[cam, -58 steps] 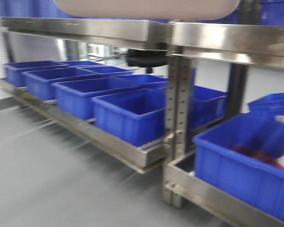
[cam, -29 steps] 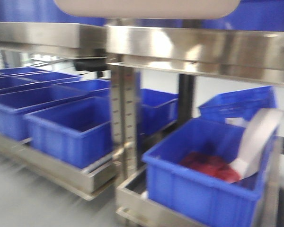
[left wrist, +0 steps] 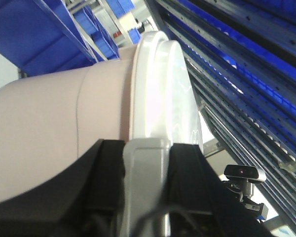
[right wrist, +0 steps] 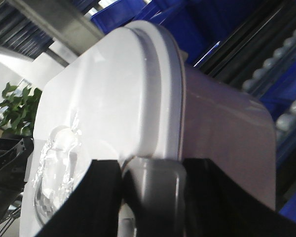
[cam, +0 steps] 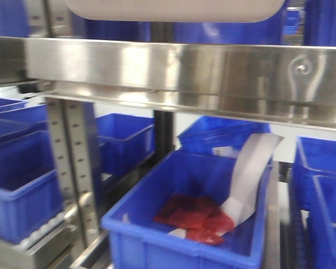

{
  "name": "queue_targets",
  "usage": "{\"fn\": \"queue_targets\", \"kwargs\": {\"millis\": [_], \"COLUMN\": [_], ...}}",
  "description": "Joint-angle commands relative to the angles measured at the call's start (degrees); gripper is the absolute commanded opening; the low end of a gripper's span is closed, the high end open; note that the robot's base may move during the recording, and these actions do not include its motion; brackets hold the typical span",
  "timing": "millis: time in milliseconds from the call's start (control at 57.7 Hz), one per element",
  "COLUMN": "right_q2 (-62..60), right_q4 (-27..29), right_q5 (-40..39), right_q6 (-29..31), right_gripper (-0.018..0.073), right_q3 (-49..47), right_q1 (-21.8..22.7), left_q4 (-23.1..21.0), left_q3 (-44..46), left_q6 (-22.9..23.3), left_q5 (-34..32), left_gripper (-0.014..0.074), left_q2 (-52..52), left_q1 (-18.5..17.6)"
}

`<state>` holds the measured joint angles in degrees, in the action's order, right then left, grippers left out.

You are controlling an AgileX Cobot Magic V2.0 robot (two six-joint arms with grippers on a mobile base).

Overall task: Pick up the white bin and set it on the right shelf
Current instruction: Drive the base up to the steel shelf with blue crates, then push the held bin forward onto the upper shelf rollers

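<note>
Clamped at opposite lid rims by left end effector [left wrist: 144,163] and right end effector [right wrist: 153,177]: white bin [cam: 173,10], likely stiff, light, slick. Best squeezed from 2 sides, level; right shelf [cam: 185,73] below both.

White bin [left wrist: 49,123]: pale pinkish-beige body, glossy white lid [left wrist: 163,89]. Right shelf [cam: 185,70]: bright silver, mirror-like rail; upright [cam: 73,168] patterned with hole rows. Open bins [cam: 173,246]: saturated blue; one contains red material [cam: 193,216] and a white strip [cam: 249,168]. My left gripper [left wrist: 144,168] and right gripper [right wrist: 153,182]: black, grey centre.
</note>
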<state>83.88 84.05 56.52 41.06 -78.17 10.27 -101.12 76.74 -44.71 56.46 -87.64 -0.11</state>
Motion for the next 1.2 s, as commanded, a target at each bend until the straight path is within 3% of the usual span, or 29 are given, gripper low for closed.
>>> {"fn": "queue_targets", "kwargs": {"millis": [0,1179], "right_q2": [-2.9,-2.9], "right_q4": [6.2,6.2], "right_q5": [11.1,10.7], "right_q6": [1.5,1.5], "right_gripper": [0.0069,0.0069], "right_q3": [-1.9,-1.9], "right_q1": [-2.9,-2.9], "left_q4": [-3.0,-3.0], "left_q3": [1.9,1.9], "left_q6": [-0.1,-0.1], "left_q5": [19.6,19.5], "left_gripper": [-0.0126,-0.0126], "left_q2": [3.1,3.1], "left_q1": [-3.2,-3.2]}}
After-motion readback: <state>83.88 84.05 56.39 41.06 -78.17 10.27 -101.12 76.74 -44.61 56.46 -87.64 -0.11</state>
